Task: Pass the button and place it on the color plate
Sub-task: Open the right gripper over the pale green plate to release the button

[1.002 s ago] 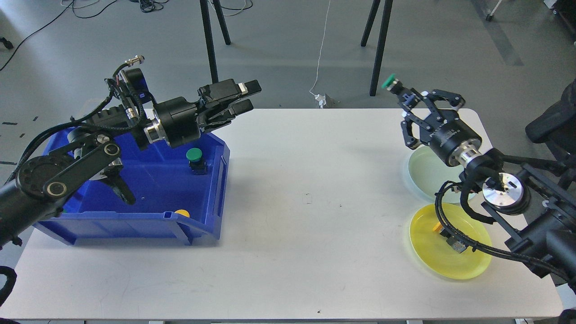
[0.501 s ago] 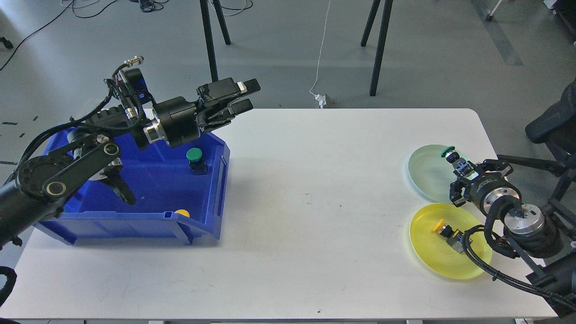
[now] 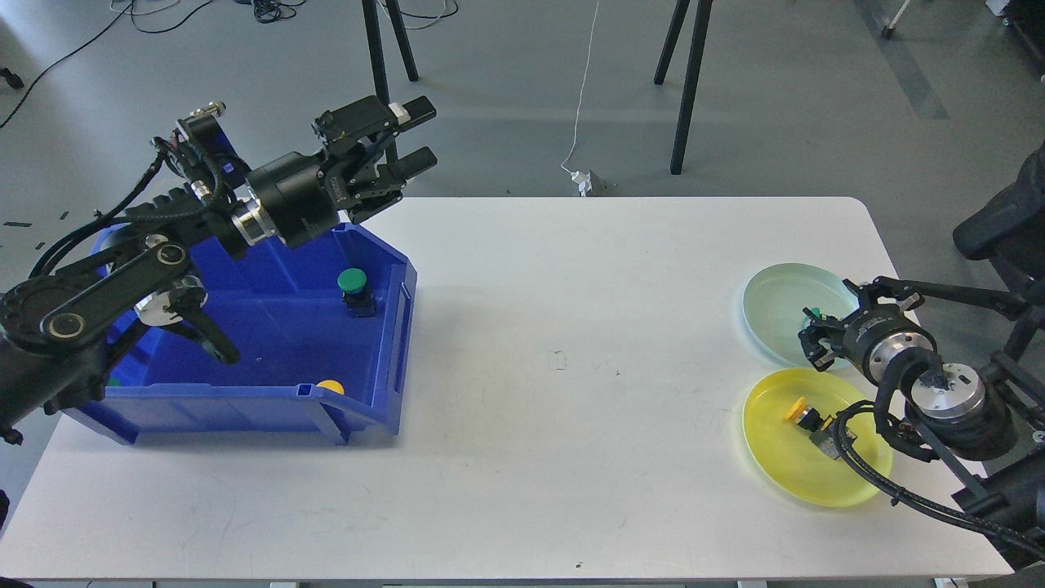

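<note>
My right gripper (image 3: 819, 328) is low over the pale green plate (image 3: 771, 306) at the table's right side. It is letting go of a green button (image 3: 810, 317), of which only a small green part shows between the dark fingers. The yellow plate (image 3: 796, 461) in front of it holds a yellow button (image 3: 802, 411). My left gripper (image 3: 418, 133) is open and empty, raised above the back right corner of the blue bin (image 3: 245, 400). Inside the bin are another green button (image 3: 353, 283) and a yellow button (image 3: 331, 385).
The bin stands at the table's left side, and my left arm's elbow reaches over its left half. Black stand legs (image 3: 380, 73) are on the floor behind the table. A dark chair (image 3: 1008, 220) is at the far right.
My right gripper came down from high above the table's back right to low over the pale green plate, carrying the green button. My left gripper rose and drew back to the left.
</note>
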Robot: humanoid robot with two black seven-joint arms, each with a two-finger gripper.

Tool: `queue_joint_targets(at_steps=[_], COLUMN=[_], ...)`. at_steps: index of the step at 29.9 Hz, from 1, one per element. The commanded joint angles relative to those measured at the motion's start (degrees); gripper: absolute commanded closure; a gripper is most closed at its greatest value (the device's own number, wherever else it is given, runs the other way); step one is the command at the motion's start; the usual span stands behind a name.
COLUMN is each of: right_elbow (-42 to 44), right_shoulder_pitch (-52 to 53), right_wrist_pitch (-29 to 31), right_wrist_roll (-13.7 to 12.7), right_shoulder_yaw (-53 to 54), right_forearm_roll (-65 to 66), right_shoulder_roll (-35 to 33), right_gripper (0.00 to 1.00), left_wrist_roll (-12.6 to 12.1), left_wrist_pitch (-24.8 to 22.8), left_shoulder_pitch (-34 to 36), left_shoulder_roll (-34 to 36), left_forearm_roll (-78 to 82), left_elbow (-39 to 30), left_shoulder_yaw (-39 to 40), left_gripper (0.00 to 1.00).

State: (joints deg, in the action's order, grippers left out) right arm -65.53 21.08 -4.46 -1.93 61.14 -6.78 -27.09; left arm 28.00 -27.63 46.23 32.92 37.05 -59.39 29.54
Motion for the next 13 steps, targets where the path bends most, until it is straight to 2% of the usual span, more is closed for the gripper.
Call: queue_joint_targets(at_steps=[1,3,8,13], right_elbow=[0.2,2.6,5.7,7.3], right_shoulder_pitch=[6.2,9.6,18.6,21.5], right_wrist_pitch=[18.8,32.3,32.5,32.5], right_wrist_roll=[-0.3,-0.5,-0.4,-0.8], right_shoulder_yaw=[-2.2,-6.3,-16.7,-17.5], right_forearm_roll=[0.4,0.5,0.3,-0.2], right_shoulder_roll=[-4.5,-6.0,-7.4,-5.4], right_gripper=[0.02,0.02,0.02,0.02], left_wrist_roll=[0.0,0.0,0.0,0.0], left_wrist_pitch=[-0.4,-0.4,-0.4,-0.4], left_shoulder_pitch=[0.6,0.7,0.3,0.1], left_shoulder_roll=[1.2,1.2,1.2,0.9], left_forearm_roll=[-10.7,-16.5,-21.6,-21.7], left_elbow=[1.7,3.4,4.3,4.8], left_shoulder_yaw=[0.0,0.1,0.1,0.0], left_gripper=[0.16,0.16,0.12,0.10])
